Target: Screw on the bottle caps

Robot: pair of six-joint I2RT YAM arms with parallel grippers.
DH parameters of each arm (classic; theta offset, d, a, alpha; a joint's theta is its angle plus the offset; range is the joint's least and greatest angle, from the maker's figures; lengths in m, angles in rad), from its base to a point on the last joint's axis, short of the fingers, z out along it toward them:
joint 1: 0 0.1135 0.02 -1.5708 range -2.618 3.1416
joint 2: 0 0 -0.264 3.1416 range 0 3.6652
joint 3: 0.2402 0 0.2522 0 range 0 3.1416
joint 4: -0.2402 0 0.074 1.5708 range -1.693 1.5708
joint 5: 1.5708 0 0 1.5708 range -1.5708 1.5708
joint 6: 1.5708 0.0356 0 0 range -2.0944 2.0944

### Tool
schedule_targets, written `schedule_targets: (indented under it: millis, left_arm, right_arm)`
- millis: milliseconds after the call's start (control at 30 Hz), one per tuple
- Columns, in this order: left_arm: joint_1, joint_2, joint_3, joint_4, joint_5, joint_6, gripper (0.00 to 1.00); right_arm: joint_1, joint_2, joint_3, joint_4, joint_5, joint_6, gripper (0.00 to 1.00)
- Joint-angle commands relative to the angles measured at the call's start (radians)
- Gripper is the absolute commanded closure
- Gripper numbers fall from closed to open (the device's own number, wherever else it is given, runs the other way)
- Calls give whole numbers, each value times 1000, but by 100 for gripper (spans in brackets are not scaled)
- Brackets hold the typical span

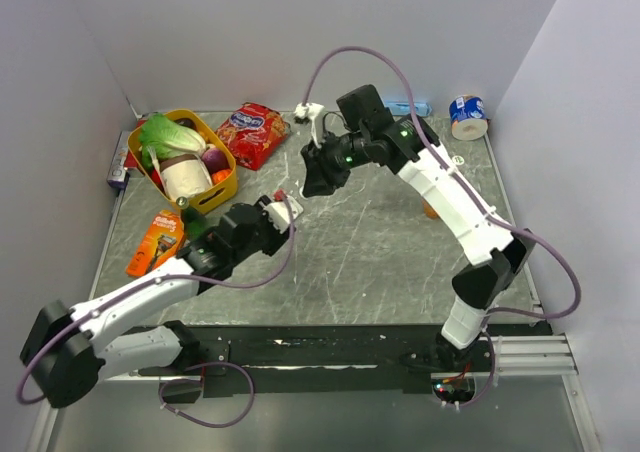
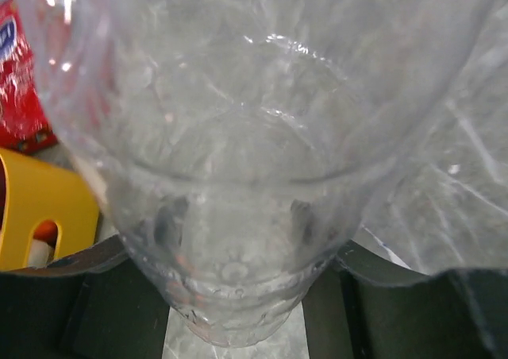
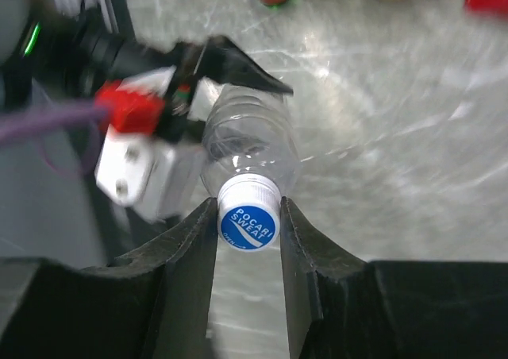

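Most of my left wrist view was blurred clear bottle (image 2: 238, 176), pinched by the left gripper (image 1: 272, 215), whose fingers barely showed. Grey marbled worktop (image 1: 380, 262), white walls (image 1: 250, 32). Near the worktop's middle, the right gripper (image 3: 248, 210) clamped the blue cap (image 3: 248, 222) seated on the bottle's neck.

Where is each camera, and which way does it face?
Top: high at the near edge, looking down at the table; left arm and right arm show.
Left wrist: looking along the clear bottle; its fingers show.
Right wrist: looking down at the blue cap in the right claw.
Shared: both wrist views show the bottle.
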Motion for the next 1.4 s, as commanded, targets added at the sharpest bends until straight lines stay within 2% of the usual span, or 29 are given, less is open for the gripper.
schedule_targets:
  millis: [0,67,100,133,233,300,367,400,467,500,533,600,633,700,733,833,933,1167,1267,1367]
  left_arm:
    - [-67,74,116,343,-212,-63,99]
    - [-67,106,148,297,-264,-61,99]
    - [-67,124,153,260,-272,-52,99]
    - [-67,125,147,246,-274,-48,99]
    - [-61,95,95,208,-228,-12,99]
    - [-51,63,73,159,-148,3,99]
    - [-36,24,43,88,-32,12,99]
    - [-31,13,26,67,16,40,99]
    - [-15,-16,23,-29,135,90,99]
    - [-7,-24,26,-53,245,135,99]
    - [5,-29,33,-96,315,173,99]
    - [30,-30,61,-195,453,276,99]
    - [41,-26,73,-225,488,314,99]
    - [57,2,110,-289,527,374,99]
    - [67,14,125,-314,577,397,99]
    - [85,63,179,-381,639,443,99]
    - [88,94,213,-409,674,465,99]
    - [90,97,220,-429,697,503,99]
    - [88,92,225,-433,702,505,99]
    - [88,83,224,-421,700,505,99]
  right_arm:
    - [-23,90,-82,-64,14,471,100]
    - [-36,102,-62,-65,5,475,100]
    - [-42,107,-50,-65,2,473,91]
    - [-46,107,-15,-55,0,464,68]
    - [-95,114,110,-5,-90,377,30]
    - [-161,107,174,20,-168,327,24]
    - [-221,87,218,58,-257,260,23]
    - [-267,75,217,66,-355,229,23]
    - [-278,16,174,32,-414,34,24]
    - [-278,-14,150,3,-464,-63,24]
    - [-264,-77,87,-27,-483,-275,24]
    - [-228,-152,6,-112,-483,-480,24]
    - [-173,-192,-80,-132,-440,-659,23]
    - [-110,-301,-171,-153,-379,-813,24]
    - [-70,-371,-270,-144,-304,-942,23]
    - [27,-497,-463,-21,-248,-1076,22]
    - [92,-534,-539,8,-182,-1183,22]
    - [122,-505,-538,81,-129,-1142,27]
    - [130,-496,-544,77,-119,-1147,32]
    - [130,-476,-521,48,-119,-1147,42]
